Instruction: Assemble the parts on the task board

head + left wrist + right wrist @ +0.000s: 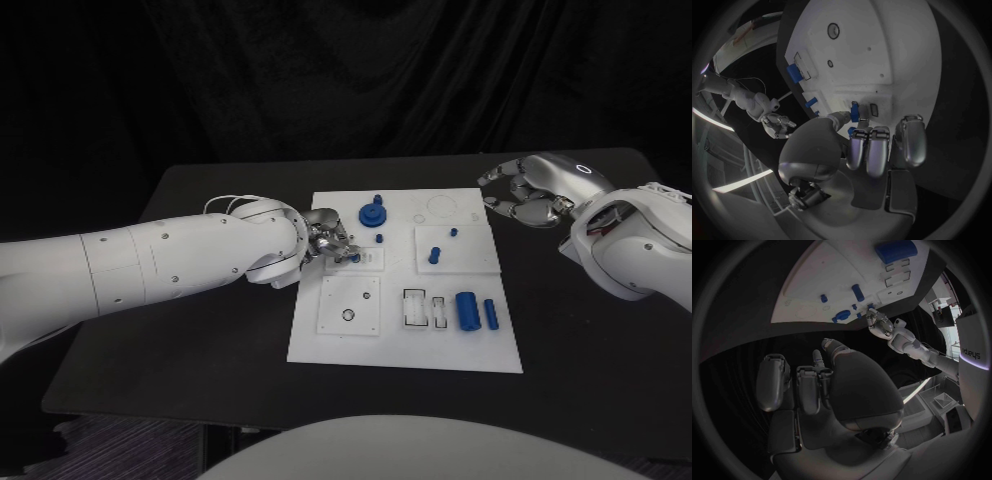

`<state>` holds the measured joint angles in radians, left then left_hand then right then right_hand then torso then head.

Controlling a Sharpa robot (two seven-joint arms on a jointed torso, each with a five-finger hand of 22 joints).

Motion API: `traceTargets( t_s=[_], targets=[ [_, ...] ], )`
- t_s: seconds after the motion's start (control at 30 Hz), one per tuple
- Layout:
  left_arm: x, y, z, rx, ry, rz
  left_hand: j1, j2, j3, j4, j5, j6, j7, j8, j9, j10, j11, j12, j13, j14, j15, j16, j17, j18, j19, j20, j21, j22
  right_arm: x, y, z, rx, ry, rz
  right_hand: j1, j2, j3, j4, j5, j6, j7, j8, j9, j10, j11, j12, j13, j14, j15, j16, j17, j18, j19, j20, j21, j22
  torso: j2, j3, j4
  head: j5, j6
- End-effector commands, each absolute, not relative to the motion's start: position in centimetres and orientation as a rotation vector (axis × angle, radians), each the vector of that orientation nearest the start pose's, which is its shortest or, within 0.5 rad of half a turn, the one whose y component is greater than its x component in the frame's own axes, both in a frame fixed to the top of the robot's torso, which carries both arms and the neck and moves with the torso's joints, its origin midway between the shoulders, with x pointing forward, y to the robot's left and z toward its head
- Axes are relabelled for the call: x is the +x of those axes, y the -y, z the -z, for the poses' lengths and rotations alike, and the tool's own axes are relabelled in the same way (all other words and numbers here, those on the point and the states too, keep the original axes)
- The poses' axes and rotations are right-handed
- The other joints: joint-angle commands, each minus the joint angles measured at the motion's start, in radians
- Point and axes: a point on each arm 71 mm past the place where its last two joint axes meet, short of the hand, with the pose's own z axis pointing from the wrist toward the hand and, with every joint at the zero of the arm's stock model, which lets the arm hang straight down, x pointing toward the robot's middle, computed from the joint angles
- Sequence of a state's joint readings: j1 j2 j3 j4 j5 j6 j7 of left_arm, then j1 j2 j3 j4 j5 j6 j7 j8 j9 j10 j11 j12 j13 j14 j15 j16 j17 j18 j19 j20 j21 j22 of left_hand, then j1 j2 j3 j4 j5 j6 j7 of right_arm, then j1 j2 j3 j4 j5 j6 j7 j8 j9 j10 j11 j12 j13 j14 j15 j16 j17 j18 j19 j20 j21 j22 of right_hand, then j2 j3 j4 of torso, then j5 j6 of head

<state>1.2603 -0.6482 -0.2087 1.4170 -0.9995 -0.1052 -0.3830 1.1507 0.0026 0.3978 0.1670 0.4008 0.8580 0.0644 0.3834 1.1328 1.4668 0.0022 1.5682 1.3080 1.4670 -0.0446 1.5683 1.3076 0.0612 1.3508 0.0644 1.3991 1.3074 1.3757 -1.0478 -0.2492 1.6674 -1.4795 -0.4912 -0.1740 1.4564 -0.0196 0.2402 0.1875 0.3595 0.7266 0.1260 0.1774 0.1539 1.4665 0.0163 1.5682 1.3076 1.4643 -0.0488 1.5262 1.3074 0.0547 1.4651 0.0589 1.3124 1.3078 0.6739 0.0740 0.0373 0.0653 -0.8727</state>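
The white task board [325, 335] lies mid-table. My left hand [325, 243] hovers over the board's left middle and pinches a small blue part [356, 258] between thumb and finger. The left wrist view shows that part [854, 111] at the thumb tip, just over the board [879, 50]. My right hand [531, 192] hangs beyond the board's far right corner, fingers loosely bent with nothing in them. A blue round part with a peg [374, 212] stands at the board's far middle. Short blue pegs [453, 232] [431, 255] stand to its right.
A thick blue cylinder [467, 309] and a slimmer one [492, 314] lie on the board's near right, next to two rectangular slots [415, 305]. A round hole [348, 315] sits in the near left plate. Bare black table [216, 350] surrounds the board.
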Motion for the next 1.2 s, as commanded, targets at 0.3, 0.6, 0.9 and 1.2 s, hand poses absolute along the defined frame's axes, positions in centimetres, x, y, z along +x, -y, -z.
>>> traceTargets(
  t_s=[0.3,0.6,0.9,1.2],
  targets=[
    [48.15,-14.69,25.45,-0.168,-2.241,0.576,-0.005,0.004,0.009,0.0,-0.004,-0.002,-0.001,-0.009,0.005,0.104,-0.005,0.003,0.263,0.104,-0.003,0.003,0.263,0.015,-0.011,0.0,-0.009,0.005,45.79,26.67,16.05,-0.107,-1.567,-0.468,-0.001,0.007,0.008,0.0,0.005,0.008,-0.003,-0.005,-0.001,0.104,0.007,0.003,0.263,0.093,0.005,-0.006,0.221,0.005,0.004,0.006,-0.005,0.185,0.0,0.0,-0.0009,0.001,0.0],
    [48.1,-14.62,25.54,-0.165,-2.245,0.578,-0.005,0.004,0.009,0.0,-0.008,-0.003,-0.001,-0.011,0.005,0.104,-0.005,0.003,0.263,0.104,-0.003,0.003,0.263,0.016,-0.014,0.0,-0.012,0.003,45.79,26.71,16.08,-0.106,-1.57,-0.465,-0.001,0.006,0.009,-0.001,0.005,0.009,-0.004,-0.005,-0.002,0.104,0.007,0.003,0.263,0.092,0.005,-0.008,0.22,0.005,0.004,0.006,-0.007,0.184,0.0,0.0009,-0.0014,0.002,0.0],
    [48.1,-14.61,25.57,-0.161,-2.243,0.587,-0.038,-0.004,-0.01,0.026,-0.069,0.004,0.004,-0.028,0.008,0.104,-0.001,0.003,0.263,0.104,0.001,0.003,0.263,0.016,-0.018,0.004,-0.018,0.003,45.85,26.81,16.13,-0.106,-1.574,-0.46,-0.001,0.005,0.01,-0.001,0.005,0.009,-0.004,-0.005,-0.002,0.104,0.006,0.003,0.263,0.092,0.005,-0.008,0.22,0.005,0.003,0.006,-0.007,0.184,0.0,0.0006,-0.0011,0.004,0.0],
    [48.15,-14.62,25.55,-0.155,-2.238,0.602,-0.08,-0.02,-0.053,0.07,-0.099,0.015,0.008,-0.048,0.008,0.104,0.003,0.003,0.263,0.104,0.005,0.003,0.263,0.017,-0.019,0.008,-0.023,0.004,45.85,26.85,16.18,-0.105,-1.581,-0.456,-0.001,0.005,0.01,-0.001,0.005,0.01,-0.004,-0.005,-0.002,0.104,0.006,0.003,0.263,0.092,0.005,-0.008,0.22,0.005,0.003,0.006,-0.007,0.184,0.0,0.0003,-0.0004,0.003,0.0]
  ],
)
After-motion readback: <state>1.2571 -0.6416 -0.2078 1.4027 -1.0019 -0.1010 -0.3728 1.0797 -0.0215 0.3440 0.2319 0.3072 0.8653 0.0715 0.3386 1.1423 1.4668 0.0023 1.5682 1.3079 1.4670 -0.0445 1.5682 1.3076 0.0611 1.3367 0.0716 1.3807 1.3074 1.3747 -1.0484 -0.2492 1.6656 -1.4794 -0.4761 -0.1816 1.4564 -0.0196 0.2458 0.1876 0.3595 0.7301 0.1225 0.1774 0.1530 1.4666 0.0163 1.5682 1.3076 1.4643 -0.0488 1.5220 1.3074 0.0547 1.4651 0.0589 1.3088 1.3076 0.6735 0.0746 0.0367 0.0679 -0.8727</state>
